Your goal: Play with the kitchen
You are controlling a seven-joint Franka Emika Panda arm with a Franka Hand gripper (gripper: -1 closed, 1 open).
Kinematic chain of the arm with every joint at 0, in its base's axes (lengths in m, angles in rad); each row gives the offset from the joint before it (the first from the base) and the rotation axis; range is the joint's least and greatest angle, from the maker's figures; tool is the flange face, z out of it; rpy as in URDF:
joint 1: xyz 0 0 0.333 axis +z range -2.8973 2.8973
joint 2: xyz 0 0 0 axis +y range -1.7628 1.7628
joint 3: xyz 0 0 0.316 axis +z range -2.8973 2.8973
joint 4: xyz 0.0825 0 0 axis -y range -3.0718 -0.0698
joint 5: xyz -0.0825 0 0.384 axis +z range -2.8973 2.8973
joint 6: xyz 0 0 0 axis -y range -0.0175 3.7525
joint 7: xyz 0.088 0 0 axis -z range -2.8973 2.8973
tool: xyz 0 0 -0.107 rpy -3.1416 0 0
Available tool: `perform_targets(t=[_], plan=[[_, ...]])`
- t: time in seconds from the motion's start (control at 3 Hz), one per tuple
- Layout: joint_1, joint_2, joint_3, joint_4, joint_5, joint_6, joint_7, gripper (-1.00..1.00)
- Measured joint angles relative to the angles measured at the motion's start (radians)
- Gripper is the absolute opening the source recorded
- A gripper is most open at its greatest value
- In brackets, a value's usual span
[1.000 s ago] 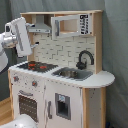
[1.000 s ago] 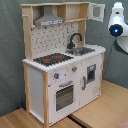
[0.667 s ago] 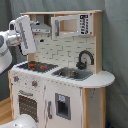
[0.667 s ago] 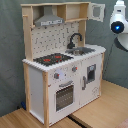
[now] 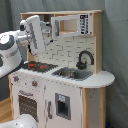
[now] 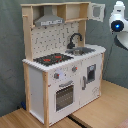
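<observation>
The kitchen point(image 5: 65, 95) is a white and light-wood toy unit, seen in both exterior views point(image 6: 60, 75). It has a black-red hob point(image 5: 40, 65), a silver sink point(image 5: 72, 74), a black faucet point(image 5: 84, 58), a grey hood point(image 6: 49, 20), an oven door point(image 6: 64, 95) and knobs point(image 6: 56, 76). My white arm reaches in from the first exterior view's left. Its gripper point(image 5: 48, 31) hangs above the hob, close to the hood's corner and holding nothing that I can see. In the second exterior view only an arm link with a blue ring point(image 6: 116, 25) shows at the right.
A small upper cupboard with a clear door point(image 5: 70, 25) sits at the kitchen's top. A grey curtain hangs behind. The wooden floor point(image 6: 100, 112) lies in front. A white robot base point(image 5: 22, 121) shows at the first exterior view's bottom left.
In the first exterior view the arm has swung right, from the left edge to above the hob. In the second exterior view it has barely shifted.
</observation>
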Motion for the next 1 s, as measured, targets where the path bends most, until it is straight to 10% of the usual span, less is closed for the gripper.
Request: perform_targets(t=[1.0], plan=[[-0.077, 0.117, -0.017, 0.0, 0.001, 0.207, 0.036, 1.0]])
